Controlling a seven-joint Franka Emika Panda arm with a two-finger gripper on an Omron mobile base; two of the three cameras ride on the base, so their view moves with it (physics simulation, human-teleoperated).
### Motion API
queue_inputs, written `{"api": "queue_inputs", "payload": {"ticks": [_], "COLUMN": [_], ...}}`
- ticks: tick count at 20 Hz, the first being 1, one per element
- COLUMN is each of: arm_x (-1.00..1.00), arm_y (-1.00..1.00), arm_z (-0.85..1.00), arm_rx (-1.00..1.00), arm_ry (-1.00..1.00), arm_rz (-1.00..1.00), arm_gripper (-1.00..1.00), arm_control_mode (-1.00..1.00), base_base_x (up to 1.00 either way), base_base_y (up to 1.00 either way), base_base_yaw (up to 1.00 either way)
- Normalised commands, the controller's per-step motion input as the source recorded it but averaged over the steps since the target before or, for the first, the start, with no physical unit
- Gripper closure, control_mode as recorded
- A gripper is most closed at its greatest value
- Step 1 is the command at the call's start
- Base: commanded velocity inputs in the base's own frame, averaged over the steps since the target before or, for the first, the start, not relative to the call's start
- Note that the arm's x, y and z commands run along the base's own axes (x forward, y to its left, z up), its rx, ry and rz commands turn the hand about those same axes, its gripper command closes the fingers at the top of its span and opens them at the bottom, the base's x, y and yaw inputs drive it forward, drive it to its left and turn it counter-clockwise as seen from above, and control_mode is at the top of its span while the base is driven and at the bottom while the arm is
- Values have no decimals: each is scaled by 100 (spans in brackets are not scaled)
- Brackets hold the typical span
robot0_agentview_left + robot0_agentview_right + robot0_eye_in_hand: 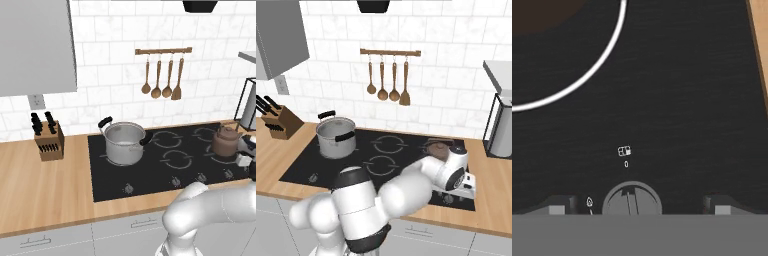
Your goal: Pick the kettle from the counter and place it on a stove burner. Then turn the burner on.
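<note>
The brown-bronze kettle [226,140] stands upright on the right stove burner [610,54] of the black cooktop. In the right base view the kettle [436,148] is partly hidden behind my hand. In the hand view its dark brown base fills the top left, inside the white ring. My gripper [639,204] is open and holds nothing. It hangs low over the cooktop's front right strip, with its fingertips [562,204] on either side of a round control knob [632,199]. The counter [760,30] shows as a tan strip at the right edge.
A large steel pot [124,143] with black handles sits on the left burner. A knife block [48,141] stands on the counter to the left. Wooden utensils [162,75] hang on the tiled wall. More knobs [129,188] line the cooktop's front edge.
</note>
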Motion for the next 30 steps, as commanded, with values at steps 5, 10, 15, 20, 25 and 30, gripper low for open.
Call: {"api": "queue_inputs", "payload": {"ticks": [5,10,15,20,25,30], "arm_x": [0,-2,-21,-25,-9,-3], "arm_y": [0,0,12,19,10,2], "arm_z": [0,0,-2,1,11,23], "arm_rx": [0,0,-20,-29,-24,-18], "arm_ry": [0,-2,-12,-21,-26,-26], "arm_rz": [0,1,25,51,60,59], "arm_gripper": [100,100,100,100,100,100], "arm_control_mode": [-100,-100,-100,-100,-100,-100], "base_base_x": [0,0,0,0,0,0], "base_base_y": [0,0,0,0,0,0], "base_base_yaw": [0,0,0,0,0,0]}}
